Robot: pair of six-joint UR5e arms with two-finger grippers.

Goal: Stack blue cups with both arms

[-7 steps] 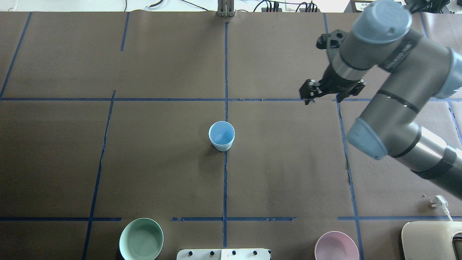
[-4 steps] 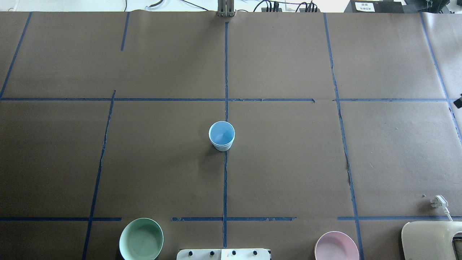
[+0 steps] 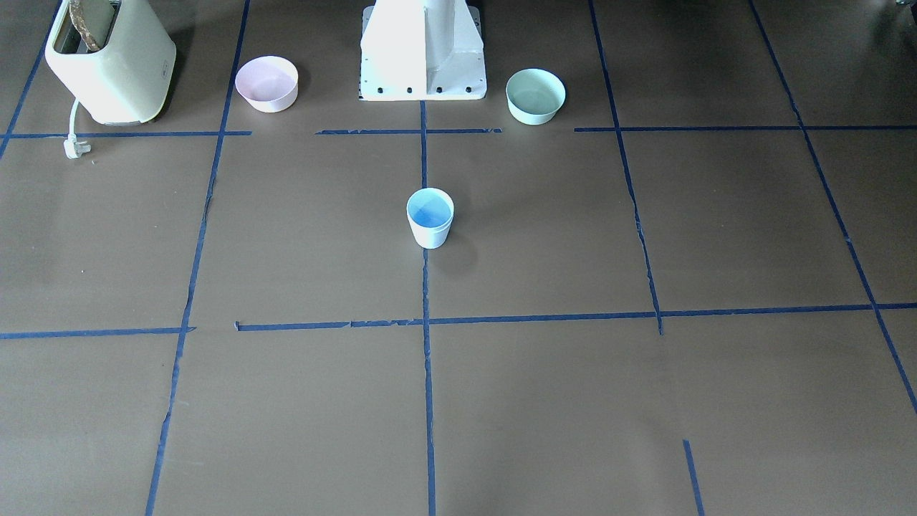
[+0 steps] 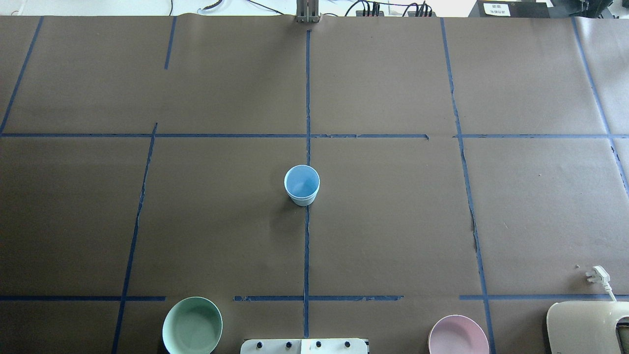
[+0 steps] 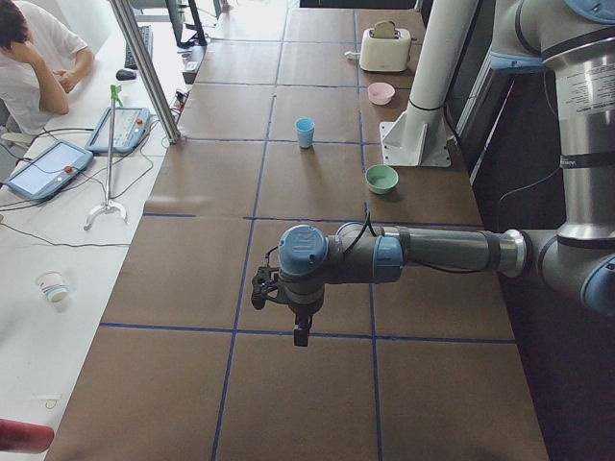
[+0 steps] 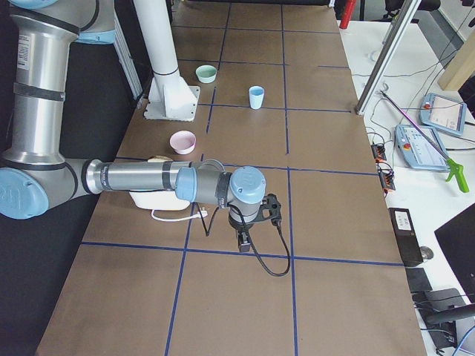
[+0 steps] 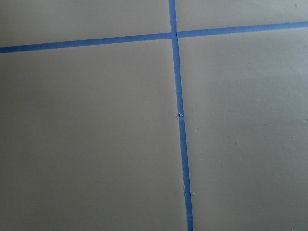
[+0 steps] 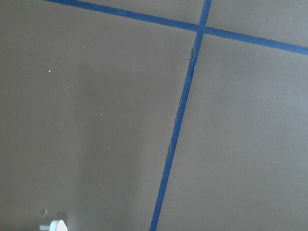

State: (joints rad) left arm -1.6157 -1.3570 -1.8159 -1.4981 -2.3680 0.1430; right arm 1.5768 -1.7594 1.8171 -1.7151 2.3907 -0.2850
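Note:
One pale-blue cup (image 4: 301,185) stands upright at the middle of the table on the centre tape line; it also shows in the front view (image 3: 430,217) and both side views (image 5: 305,132) (image 6: 256,97). No second separate cup shows, and I cannot tell whether another is nested in it. My left gripper (image 5: 301,334) hangs over bare table far from the cup, seen only in the exterior left view. My right gripper (image 6: 243,243) hangs over the table's other end, seen only in the exterior right view. I cannot tell whether either is open or shut. Both wrist views show brown paper and blue tape, the right one also a small white object.
A mint-green bowl (image 4: 192,325) and a pink bowl (image 4: 458,335) flank the white pedestal (image 3: 423,50) at the robot's edge. A cream toaster (image 3: 107,61) with a white plug (image 4: 597,274) sits on the robot's right. An operator (image 5: 29,58) sits beyond the far edge.
My right arm, over the table's far right one second ago, has swung out of the overhead view to the right. The cup has not moved.

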